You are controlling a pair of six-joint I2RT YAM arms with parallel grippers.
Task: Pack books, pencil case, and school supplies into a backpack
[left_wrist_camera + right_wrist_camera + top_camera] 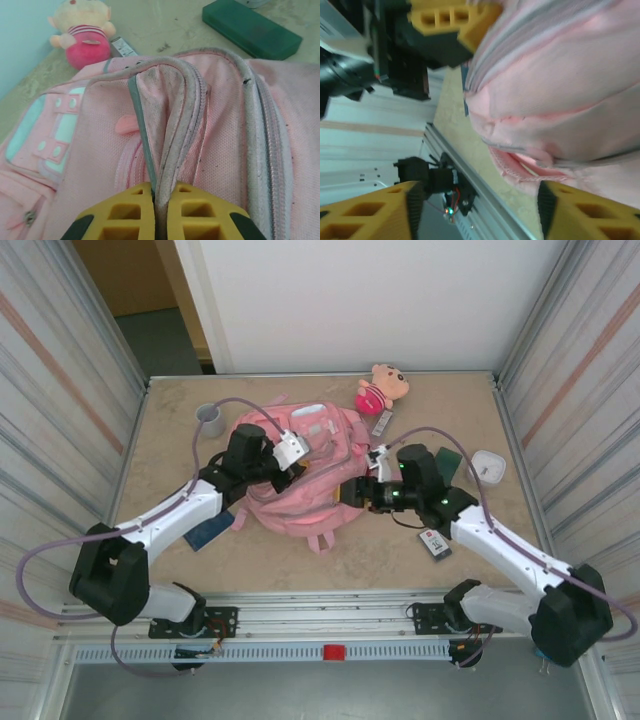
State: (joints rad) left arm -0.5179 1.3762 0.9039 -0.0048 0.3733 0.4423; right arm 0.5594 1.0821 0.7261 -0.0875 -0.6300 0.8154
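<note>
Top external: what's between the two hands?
The backpack: in the top view its pink fabric spans the stretch from the left hand, pinching its zip edge, to the open right hand.

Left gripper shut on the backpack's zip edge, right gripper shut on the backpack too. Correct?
Only half right. The right gripper is open: the right wrist view shows its fingers spread wide beside the backpack, gripping nothing. The rest holds: the left gripper is shut on the backpack's zip edge, as the left wrist view shows.
</note>
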